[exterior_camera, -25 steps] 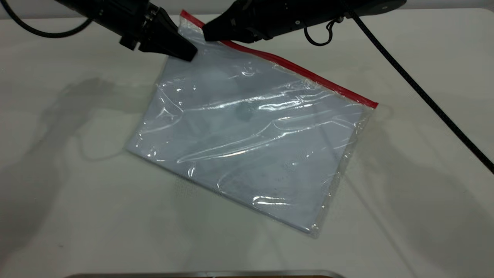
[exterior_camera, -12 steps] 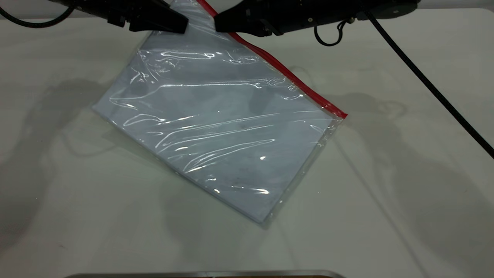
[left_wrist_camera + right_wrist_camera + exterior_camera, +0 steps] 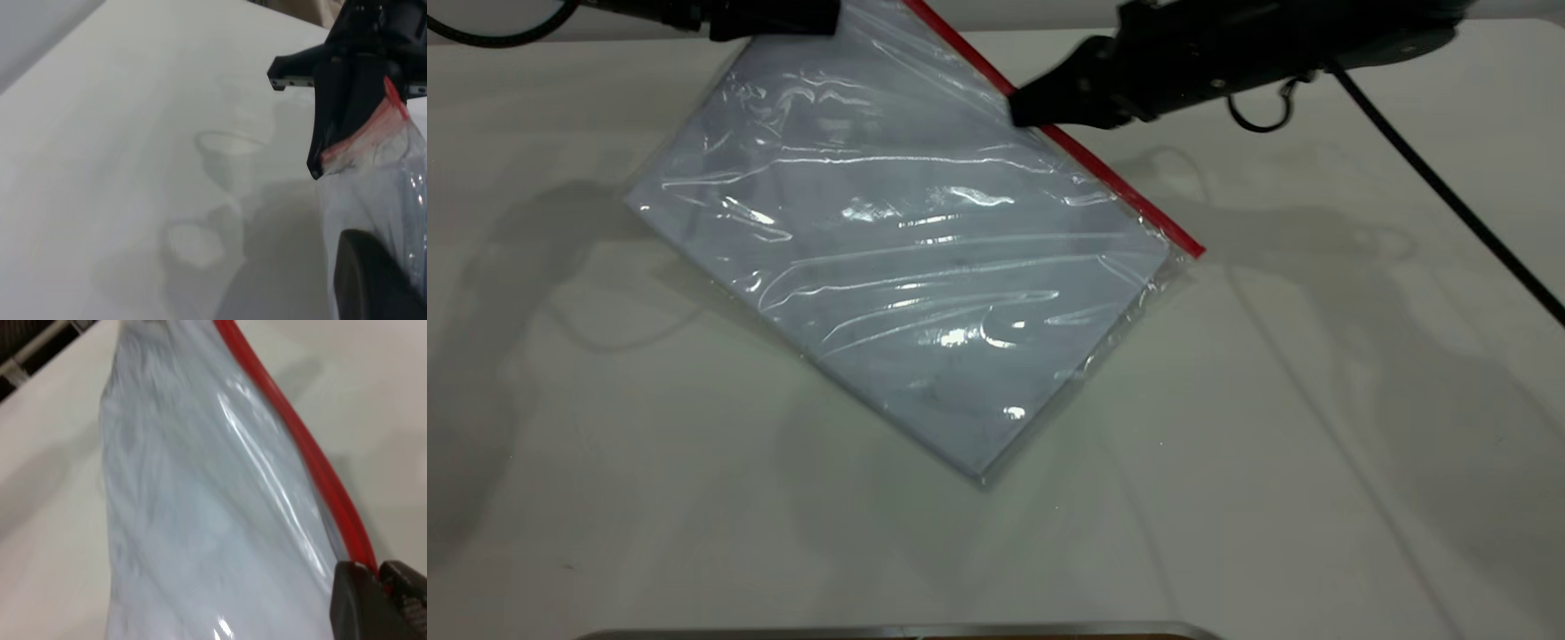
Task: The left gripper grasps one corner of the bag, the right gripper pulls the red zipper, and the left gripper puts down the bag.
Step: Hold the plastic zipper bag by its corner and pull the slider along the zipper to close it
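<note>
From the exterior view we see the bag [image 3: 907, 258] tilted up off the white counter [image 3: 1316, 498], its upper end lifted toward the top edge of the frame and its lowest corner resting near the centre. The red zipper [image 3: 1103, 173] runs diagonally from the top centre down to the right of the frame. The left hand [image 3: 818, 16] sits at the upper left, right at the top edge, touching the raised end of the bag; from here we cannot tell how its fingers stand. The right hand [image 3: 1021, 111] reaches in from the upper right, its pointed tip set on the zipper strip partway along it. In the left wrist view, at the right side of the frame, we see the left hand [image 3: 320, 167] with a dark finger [image 3: 347, 107] pressed against the clear plastic of the bag [image 3: 373, 137], bunched there and clamped in it. In the right wrist view the bag [image 3: 200, 520] fills the middle of the frame, the red zipper [image 3: 300, 447] runs from top centre to lower right, and the right hand [image 3: 377, 577] has its two fingers closed together on the strip in the lower right corner.
</note>
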Tool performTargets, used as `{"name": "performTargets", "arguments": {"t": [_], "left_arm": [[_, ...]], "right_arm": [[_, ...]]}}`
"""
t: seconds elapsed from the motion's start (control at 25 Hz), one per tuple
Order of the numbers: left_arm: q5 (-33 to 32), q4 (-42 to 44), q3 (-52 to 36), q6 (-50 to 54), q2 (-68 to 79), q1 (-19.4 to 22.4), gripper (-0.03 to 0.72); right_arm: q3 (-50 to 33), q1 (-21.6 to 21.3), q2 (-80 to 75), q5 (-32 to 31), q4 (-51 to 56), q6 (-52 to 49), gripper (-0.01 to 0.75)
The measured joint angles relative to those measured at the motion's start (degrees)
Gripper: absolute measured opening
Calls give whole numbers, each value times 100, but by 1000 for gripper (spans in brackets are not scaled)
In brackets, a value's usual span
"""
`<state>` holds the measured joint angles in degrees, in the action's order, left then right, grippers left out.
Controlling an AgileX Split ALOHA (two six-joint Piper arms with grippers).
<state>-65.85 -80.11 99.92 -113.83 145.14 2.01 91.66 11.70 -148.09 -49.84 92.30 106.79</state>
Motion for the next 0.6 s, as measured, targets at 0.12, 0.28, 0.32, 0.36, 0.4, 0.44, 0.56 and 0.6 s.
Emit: {"name": "performTargets", "arguments": {"t": [0.12, 0.28, 0.32, 0.36, 0.4, 0.44, 0.56, 0.6], "left_arm": [[0, -63, 0, -20, 0, 0, 51], [0, -86, 0, -44, 0, 0, 51], [0, -93, 0, -44, 0, 0, 51], [0, -101, 0, -44, 0, 0, 51], [0, -101, 0, -45, 0, 0, 51], [0, -105, 0, -45, 0, 0, 51], [-10, -131, 0, -45, 0, 0, 51], [-23, -137, 0, -45, -5, 0, 51]], "right_arm": [[0, -178, 0, -2, -625, -271, 39], [0, -451, 0, -106, -1738, -1027, 39], [0, -522, 0, -161, -2060, -1243, 39], [0, -593, 0, -235, -2280, -1423, 39], [0, -643, 0, -308, -2530, -1660, 39], [0, -703, 0, -370, -2764, -1812, 41], [0, -815, 0, -578, -3217, -2204, 41], [0, -843, 0, -624, -3350, -2285, 41]]}}
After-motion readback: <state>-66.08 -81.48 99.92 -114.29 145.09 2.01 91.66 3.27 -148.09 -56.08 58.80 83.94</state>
